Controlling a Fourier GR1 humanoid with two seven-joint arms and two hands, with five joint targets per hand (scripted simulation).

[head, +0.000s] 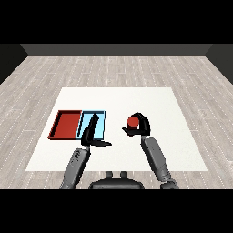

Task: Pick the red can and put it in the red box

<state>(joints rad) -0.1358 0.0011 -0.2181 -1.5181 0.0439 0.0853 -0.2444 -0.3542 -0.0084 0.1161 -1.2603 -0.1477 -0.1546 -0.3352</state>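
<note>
Head view shows the red tray (pixel 66 125) at the far left of the white table (pixel 136 102), the blue tray (pixel 101 124) touching its right side. Over the blue tray's near edge hangs the left hand (pixel 91 133), fingers straight, thumb spread. Well right of the blue tray, the right hand (pixel 140 127) curls round the red can (pixel 132 122).

White table (pixel 136 98) — grey plank floor (pixel 113 68), dark wall (pixel 113 49).
</note>
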